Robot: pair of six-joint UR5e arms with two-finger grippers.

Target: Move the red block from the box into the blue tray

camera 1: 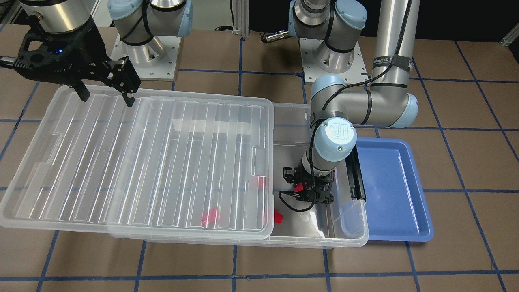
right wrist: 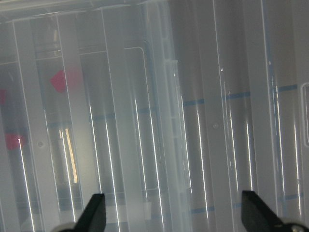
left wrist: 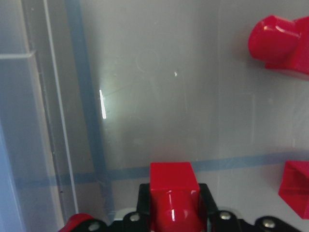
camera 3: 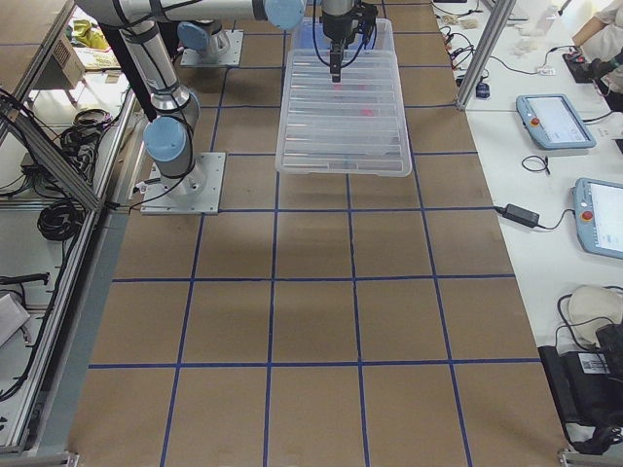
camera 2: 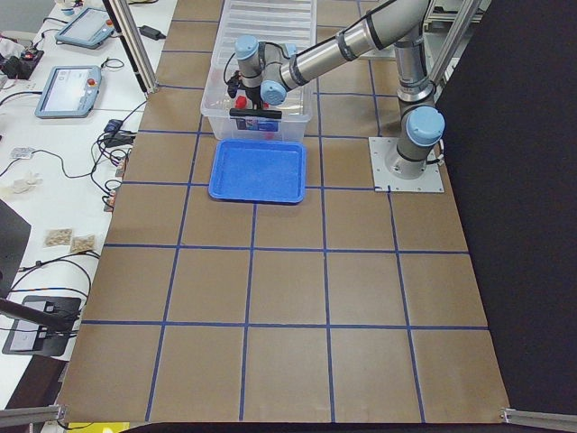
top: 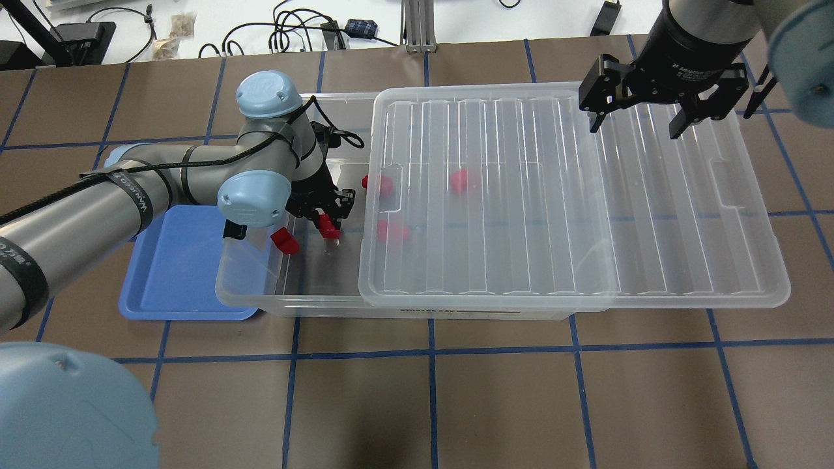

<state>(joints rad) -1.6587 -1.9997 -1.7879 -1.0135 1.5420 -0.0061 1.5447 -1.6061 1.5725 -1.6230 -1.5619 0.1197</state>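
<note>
My left gripper (top: 326,218) is down inside the open end of the clear box (top: 260,306), shut on a red block (left wrist: 174,191) whose round stud faces the camera in the left wrist view. The block also shows in the overhead view (top: 327,226) and in the front view (camera 1: 300,187). The blue tray (top: 182,260) lies flat against the box's short end, beside the left arm. My right gripper (top: 638,120) is open and empty, hovering over the far corner of the ribbed lid (top: 586,195).
The lid is slid sideways and covers most of the box. A loose red piece (top: 285,241) lies by the box's end wall, and others (top: 384,185) (top: 459,179) (top: 391,231) show under the lid. Another studded red piece (left wrist: 280,43) lies ahead of the left gripper.
</note>
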